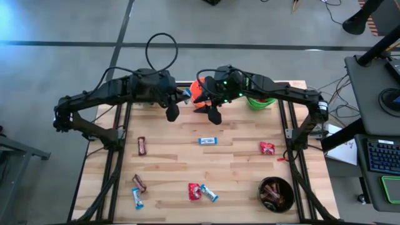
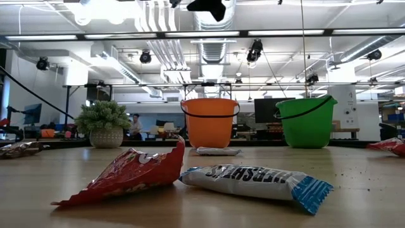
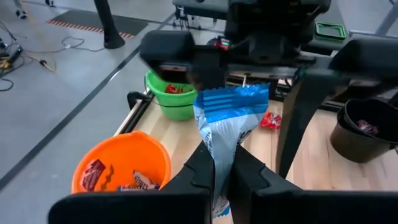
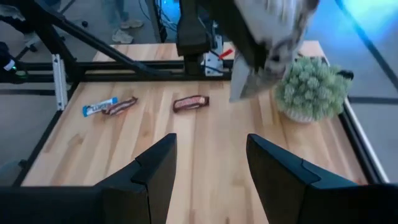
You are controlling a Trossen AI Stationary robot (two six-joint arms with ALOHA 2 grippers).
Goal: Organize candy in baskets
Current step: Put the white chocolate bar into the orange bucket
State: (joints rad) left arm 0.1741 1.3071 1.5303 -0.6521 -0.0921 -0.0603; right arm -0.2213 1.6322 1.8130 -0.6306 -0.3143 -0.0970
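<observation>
My left gripper [image 1: 180,97] hangs high over the far middle of the table, just left of the orange pail [image 1: 199,89], and is shut on a light blue-and-white candy packet [image 3: 227,121]. My right gripper [image 4: 211,168] is open and empty. It faces the left gripper from the other side of the orange pail [image 3: 121,165], which holds a few candies. The green pail [image 3: 171,99] holds red candy, and the black bowl [image 1: 277,194] at the near right holds brown bars. Loose candies lie flat on the table: blue [image 1: 208,140], red [image 1: 267,148] and brown [image 1: 142,145]. My left gripper pinches the packet's lower part [image 3: 222,163] between its two fingers. The packet stands up beyond the fingertips, its blue crimped end [image 3: 233,99] uppermost, lifted clear of the table and the pails.
A fuzzy green plant in a pot [image 4: 310,87] stands at the far left, under the left arm. More candies lie near the front edge [image 1: 200,192] and at the near left [image 1: 137,187]. Black frame rails run along the table's left and right sides.
</observation>
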